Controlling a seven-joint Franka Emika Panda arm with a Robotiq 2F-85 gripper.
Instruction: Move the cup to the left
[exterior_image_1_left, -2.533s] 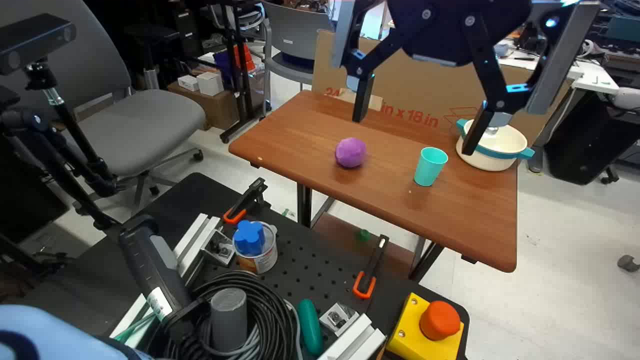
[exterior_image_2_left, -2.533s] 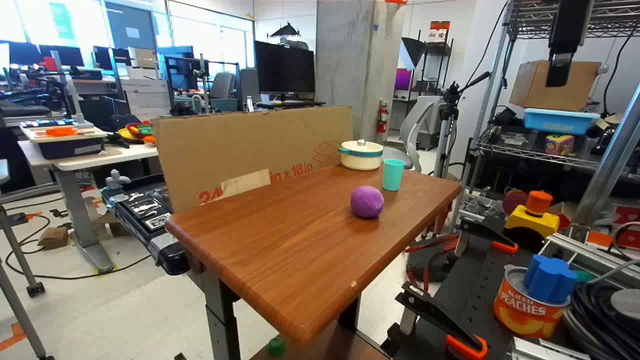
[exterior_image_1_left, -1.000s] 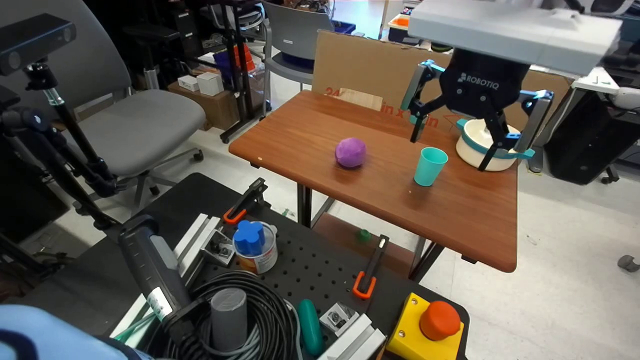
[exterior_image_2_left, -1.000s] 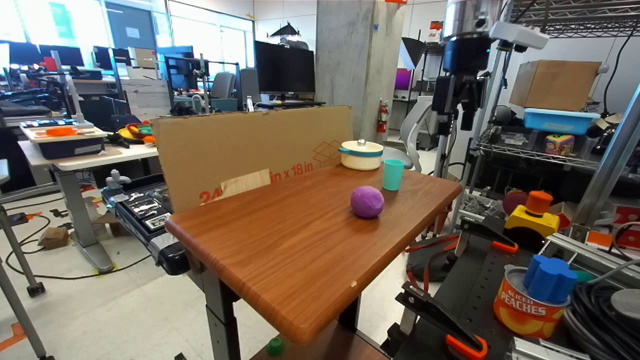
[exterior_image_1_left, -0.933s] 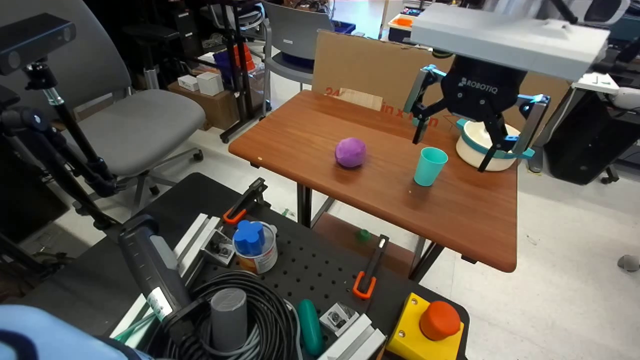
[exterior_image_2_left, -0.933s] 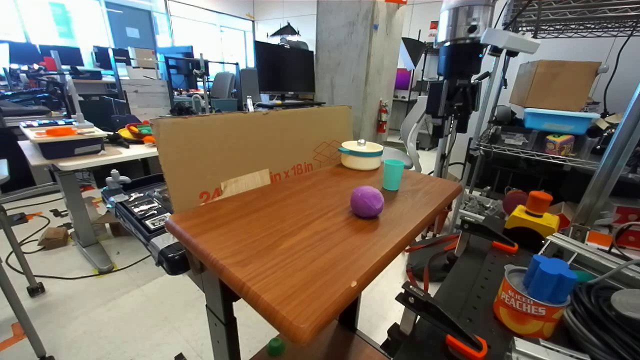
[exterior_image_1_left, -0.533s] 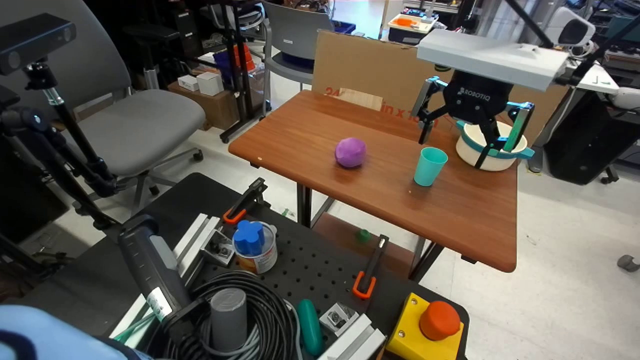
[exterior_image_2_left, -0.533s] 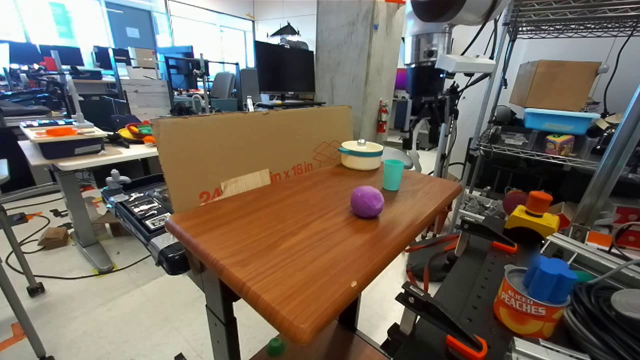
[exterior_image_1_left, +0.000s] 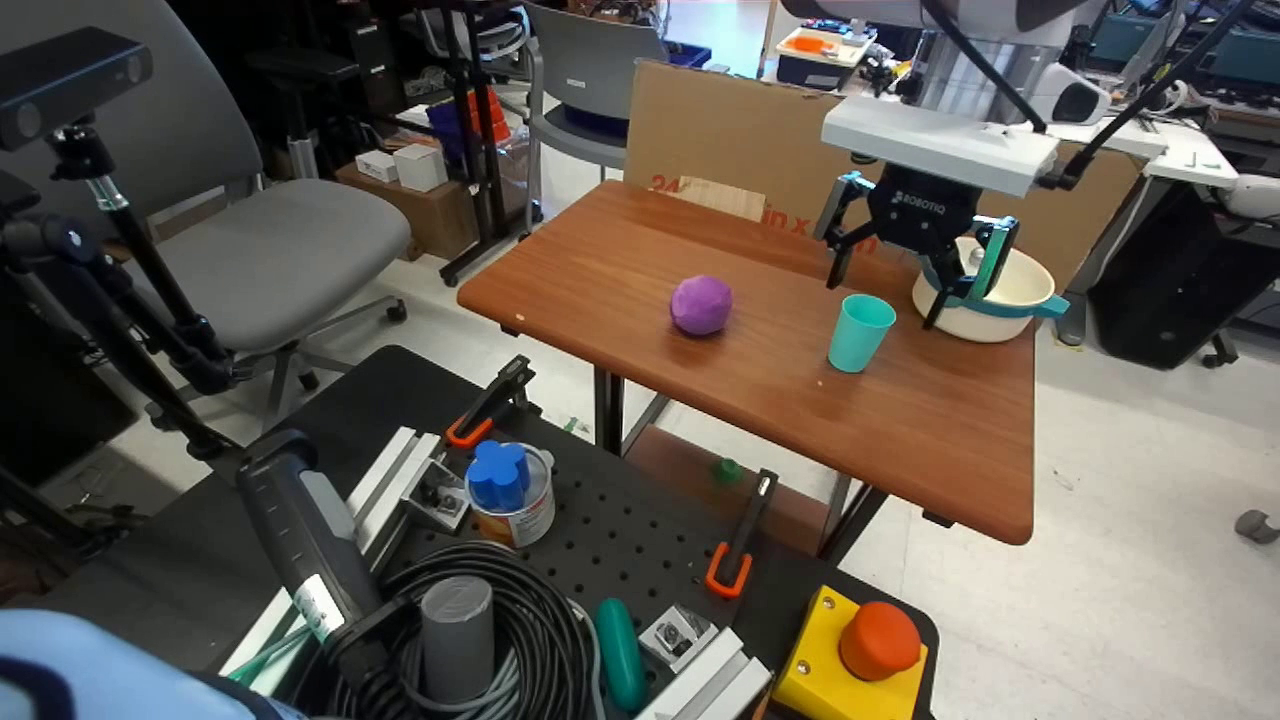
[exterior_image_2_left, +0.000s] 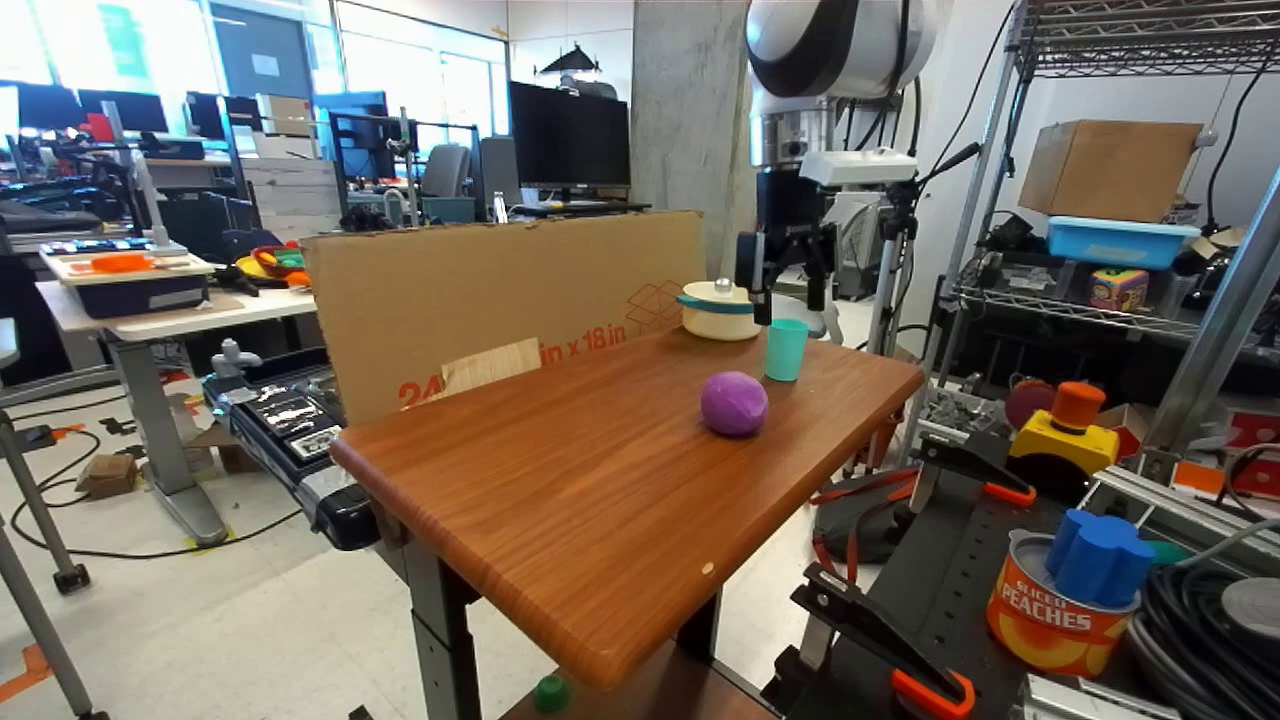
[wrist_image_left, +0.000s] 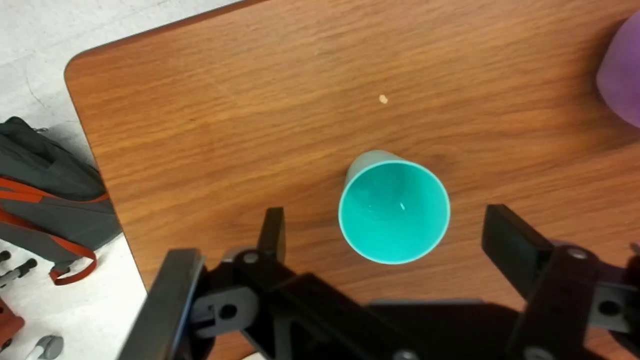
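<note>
The teal cup (exterior_image_1_left: 858, 340) stands upright on the brown table (exterior_image_1_left: 600, 260). It also shows in an exterior view (exterior_image_2_left: 786, 352) and, seen from above with its open mouth up, in the wrist view (wrist_image_left: 394, 215). My gripper (exterior_image_1_left: 882, 305) is open and empty, pointing down. In an exterior view the gripper (exterior_image_2_left: 789, 315) hangs just above the cup's rim. In the wrist view the gripper's fingers (wrist_image_left: 384, 208) lie to either side of the cup with gaps on both sides, not touching it.
A purple ball (exterior_image_1_left: 700, 305) sits near the cup and shows in the wrist view (wrist_image_left: 622, 75). A cream pot with teal rim (exterior_image_2_left: 722, 320) stands behind the cup. A cardboard sheet (exterior_image_2_left: 500, 290) stands along the table's far edge. A black cart (exterior_image_1_left: 600, 530) stands in front.
My gripper has come from high up near the camera down to just above the cup, staying open. In both exterior views it has moved down. The cup, ball and pot have not moved.
</note>
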